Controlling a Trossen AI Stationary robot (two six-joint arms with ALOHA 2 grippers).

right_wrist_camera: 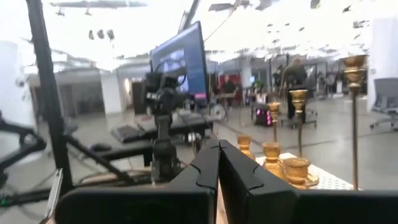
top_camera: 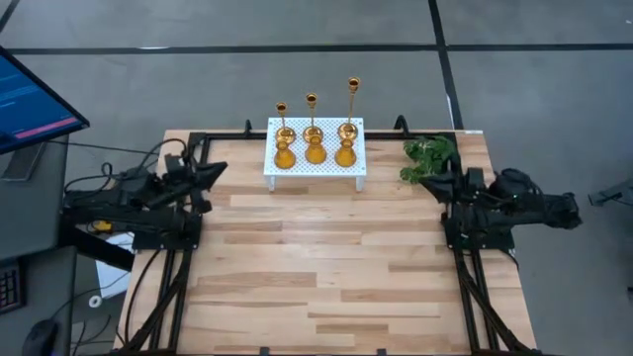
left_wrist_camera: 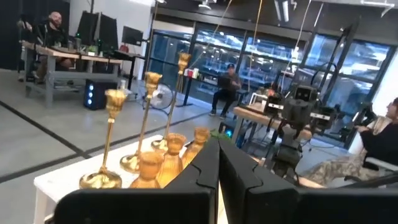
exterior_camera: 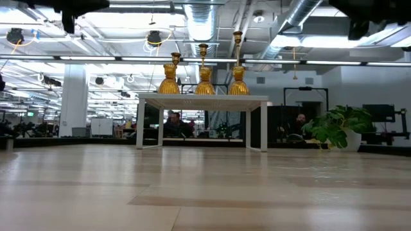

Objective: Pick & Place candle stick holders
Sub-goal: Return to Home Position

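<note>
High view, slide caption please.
Six gold candle holders on the white stand; left gripper and right gripper parked at the table's sides.

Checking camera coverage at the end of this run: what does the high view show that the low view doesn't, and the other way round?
Only the high view: where the arms rest, left gripper at the left edge of the table, right gripper at its right, plus a monitor off to the left. Only the low view: people seated in the room behind, ceiling ducts. Both: the white stand carrying six gold candle stick holders, the green plant beside it.
</note>
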